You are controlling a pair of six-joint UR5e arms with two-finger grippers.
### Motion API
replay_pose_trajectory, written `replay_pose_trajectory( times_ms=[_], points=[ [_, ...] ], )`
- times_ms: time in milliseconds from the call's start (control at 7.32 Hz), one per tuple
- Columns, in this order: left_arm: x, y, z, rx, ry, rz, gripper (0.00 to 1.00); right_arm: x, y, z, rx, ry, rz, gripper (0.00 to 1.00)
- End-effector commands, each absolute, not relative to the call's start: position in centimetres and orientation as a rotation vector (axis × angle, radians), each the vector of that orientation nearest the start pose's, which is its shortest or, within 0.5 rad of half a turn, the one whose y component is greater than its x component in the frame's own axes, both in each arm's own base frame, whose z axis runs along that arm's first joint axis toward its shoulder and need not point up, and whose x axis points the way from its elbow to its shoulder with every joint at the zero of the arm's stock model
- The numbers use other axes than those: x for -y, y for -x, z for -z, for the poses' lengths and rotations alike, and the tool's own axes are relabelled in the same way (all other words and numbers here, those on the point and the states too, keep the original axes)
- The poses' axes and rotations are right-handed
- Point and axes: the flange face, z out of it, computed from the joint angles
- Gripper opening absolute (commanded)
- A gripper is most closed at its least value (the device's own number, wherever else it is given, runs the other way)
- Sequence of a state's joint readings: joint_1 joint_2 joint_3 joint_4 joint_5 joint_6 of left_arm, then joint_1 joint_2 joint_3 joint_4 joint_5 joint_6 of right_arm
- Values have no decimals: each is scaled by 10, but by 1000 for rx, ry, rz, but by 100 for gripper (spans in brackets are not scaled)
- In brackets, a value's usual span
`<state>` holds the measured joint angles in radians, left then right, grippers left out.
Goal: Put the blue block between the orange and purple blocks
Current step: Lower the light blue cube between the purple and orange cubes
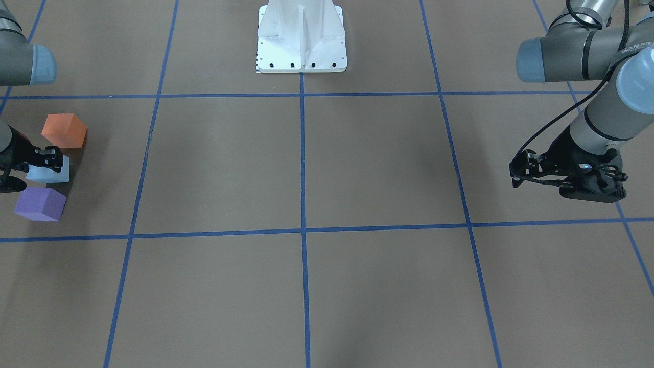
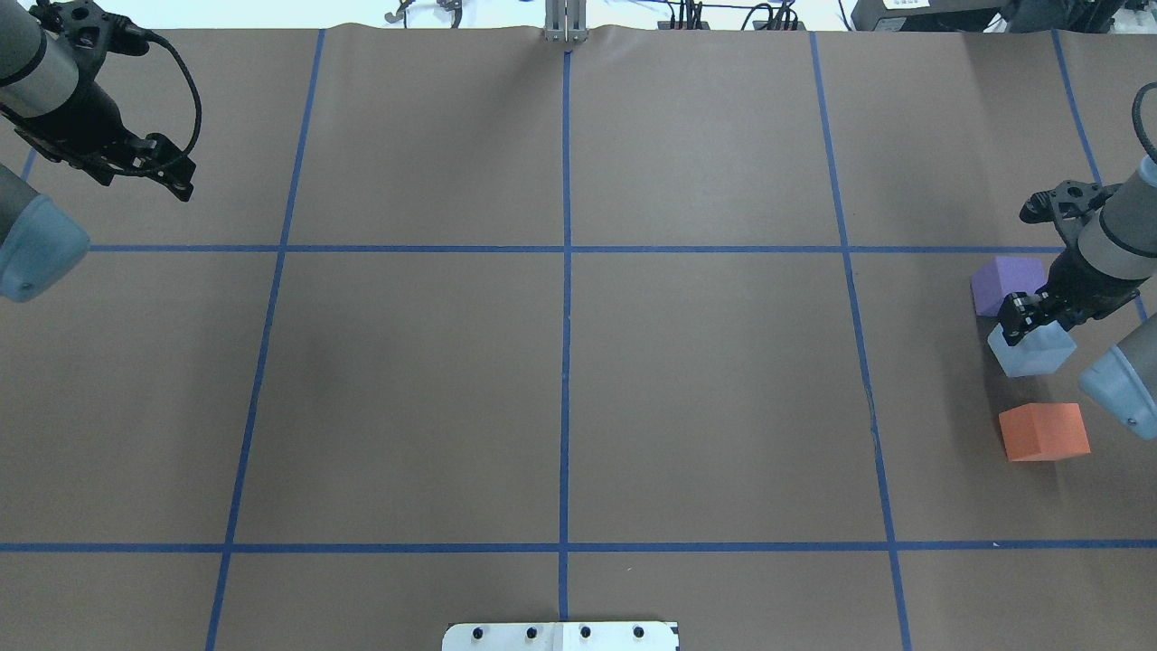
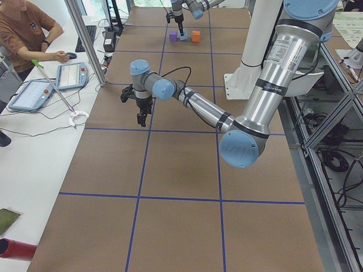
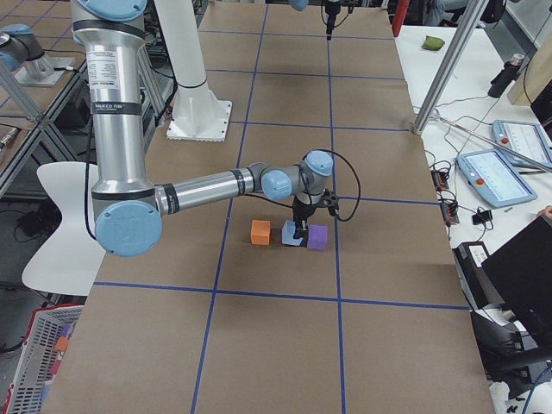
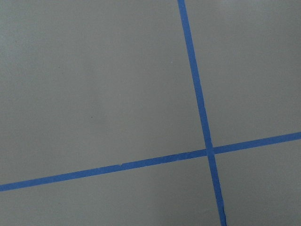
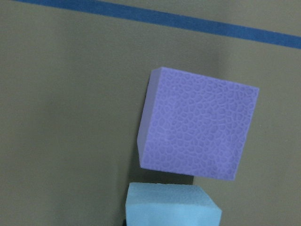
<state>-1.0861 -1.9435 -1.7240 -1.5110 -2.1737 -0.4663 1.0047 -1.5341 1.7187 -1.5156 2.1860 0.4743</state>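
The light blue block (image 1: 51,175) (image 2: 1032,353) sits on the table between the orange block (image 1: 64,130) (image 2: 1044,431) and the purple block (image 1: 40,203) (image 2: 1005,280), closer to the purple one. My right gripper (image 1: 48,155) (image 2: 1020,318) is on top of the blue block, opening. The right wrist view shows the purple block (image 6: 197,125) and, just below it, the blue block (image 6: 171,205) at the frame's bottom. My left gripper (image 1: 512,176) (image 2: 183,188) hangs open and empty over bare table at the far other end.
The white robot base (image 1: 301,38) stands at the robot's edge of the table. Blue tape lines (image 2: 565,271) divide the brown table into squares. In the exterior left view an operator (image 3: 28,34) sits beside tablets (image 3: 71,73) on a side bench.
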Motion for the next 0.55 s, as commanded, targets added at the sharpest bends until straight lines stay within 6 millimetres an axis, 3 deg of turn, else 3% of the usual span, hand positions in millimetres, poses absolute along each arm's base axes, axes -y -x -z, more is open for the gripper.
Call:
replay_pose_trajectory(
  times_ms=[0,273,410],
  points=[
    [585,-220,-390,-733,-132,-158,100,476,213,-560,657,92,150,100],
    [585,-221,-389,-733,-132,-160,100,466,203,-538,677,62,153,100],
    [584,-220,-389,-733,-135,-161,100,457,174,-515,700,13,129,100]
  ],
)
